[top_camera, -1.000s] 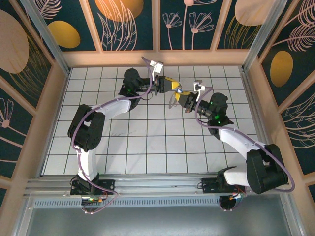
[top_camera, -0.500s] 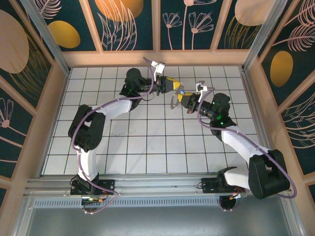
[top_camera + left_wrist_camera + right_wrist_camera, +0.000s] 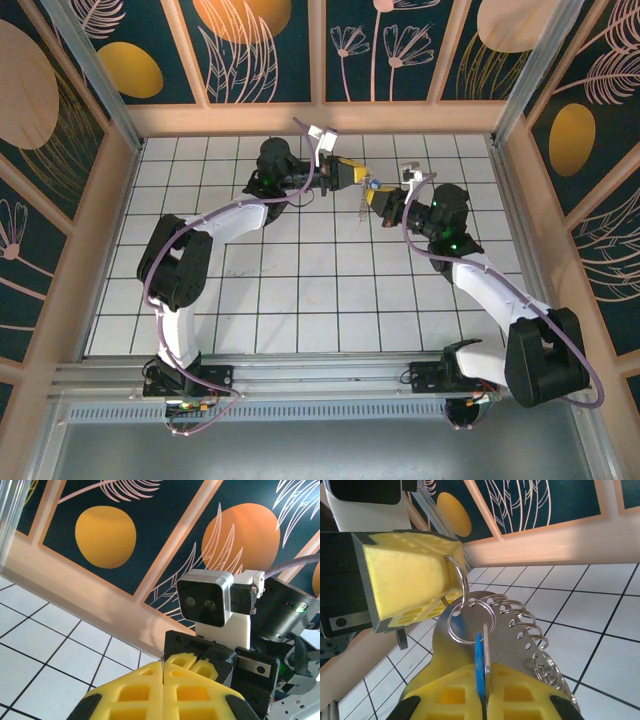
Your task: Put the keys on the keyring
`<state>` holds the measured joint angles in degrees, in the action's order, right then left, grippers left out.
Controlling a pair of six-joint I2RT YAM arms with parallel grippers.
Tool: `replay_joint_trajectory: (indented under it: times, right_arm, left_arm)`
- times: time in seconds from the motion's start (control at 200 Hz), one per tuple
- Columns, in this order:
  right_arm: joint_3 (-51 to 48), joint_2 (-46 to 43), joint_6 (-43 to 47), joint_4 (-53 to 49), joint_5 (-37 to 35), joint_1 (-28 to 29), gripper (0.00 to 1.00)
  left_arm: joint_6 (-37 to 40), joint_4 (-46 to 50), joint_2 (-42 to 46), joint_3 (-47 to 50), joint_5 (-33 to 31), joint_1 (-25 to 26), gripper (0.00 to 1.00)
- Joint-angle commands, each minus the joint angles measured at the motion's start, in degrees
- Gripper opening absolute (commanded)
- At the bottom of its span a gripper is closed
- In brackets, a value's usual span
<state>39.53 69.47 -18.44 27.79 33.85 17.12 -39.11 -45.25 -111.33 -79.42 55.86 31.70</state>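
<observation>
Blue key (image 3: 479, 660), pinched by the right gripper (image 3: 482, 682), has edged toward twelve o'clock, meeting the keyring (image 3: 463, 575) clamped in the left gripper (image 3: 163, 677). Threading looks near.

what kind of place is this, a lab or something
Probably a robot test cell: a white gridded tabletop boxed in by wood-framed wall panels printed with leaves and orange discs, with the left arm and right arm bolted to a metal rail at its near edge.
</observation>
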Motion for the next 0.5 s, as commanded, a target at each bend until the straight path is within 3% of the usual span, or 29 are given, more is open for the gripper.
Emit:
replay_joint_trajectory:
  times: [0.0, 0.496]
  right_arm:
    - [2.69, -0.59, 1.8, -3.73, -1.59, -0.65, 0.0]
    - [8.96, 3.27, 2.88, -6.26, -0.44, 1.75, 0.0]
  left_arm:
    - [2.92, -0.59, 3.79, -0.18, -1.45, -0.59, 0.0]
    - [5.05, 1.09, 4.73, 1.01, -1.02, -0.59, 0.0]
